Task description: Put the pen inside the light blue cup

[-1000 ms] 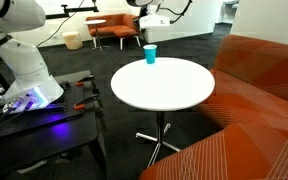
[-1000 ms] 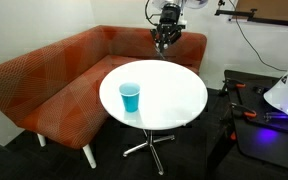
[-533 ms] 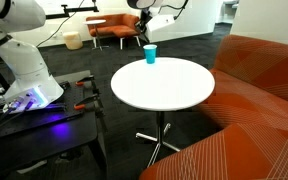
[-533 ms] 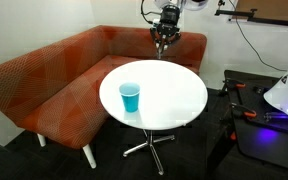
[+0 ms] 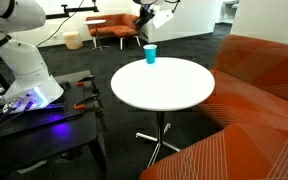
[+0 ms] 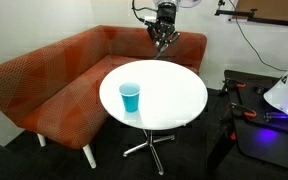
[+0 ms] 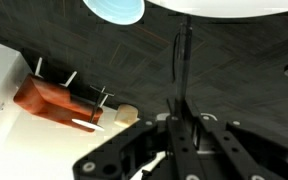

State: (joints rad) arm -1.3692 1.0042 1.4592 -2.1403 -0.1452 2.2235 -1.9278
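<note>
Count: one corner sofa, one cup, one table, one pen, one gripper.

- Sofa: orange, corner type, wraps the left and far edges of the table in an exterior view.
- Cup: light blue, upright, standing near the table's left edge.
- Table: round, white top, single metal pedestal.
- Gripper: in the air by the table's far edge, well apart from the cup. The fingers are clamped on the pen.
- Pen: thin, dark, projecting from between the fingers.

Room: dark patterned carpet; a small orange sofa in the background; black equipment cart to the right.
</note>
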